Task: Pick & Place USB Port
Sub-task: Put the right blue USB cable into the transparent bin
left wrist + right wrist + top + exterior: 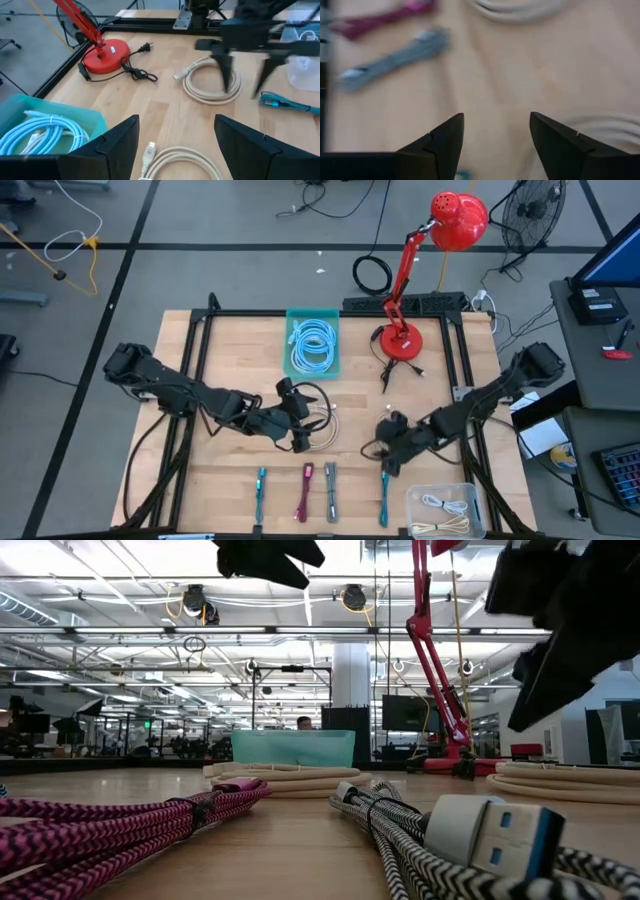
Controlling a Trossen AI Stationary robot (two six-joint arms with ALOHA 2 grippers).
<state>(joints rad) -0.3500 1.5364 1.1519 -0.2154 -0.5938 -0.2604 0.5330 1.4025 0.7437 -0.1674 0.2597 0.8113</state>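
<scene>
Wood, braid and plastic

The tabletop (230,360) is pale matt wood; the magenta cable (110,825) and grey cable (400,830) wear woven braid; the teal bin (313,320) looks smooth plastic; the red lamp (405,340) is glossy.

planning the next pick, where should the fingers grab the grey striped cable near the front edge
Probably at the middle of the grey striped cable, coming straight down from above. It lies flat as a narrow folded bundle, with the pink cable close alongside, so the fingers should straddle its short width.
</scene>
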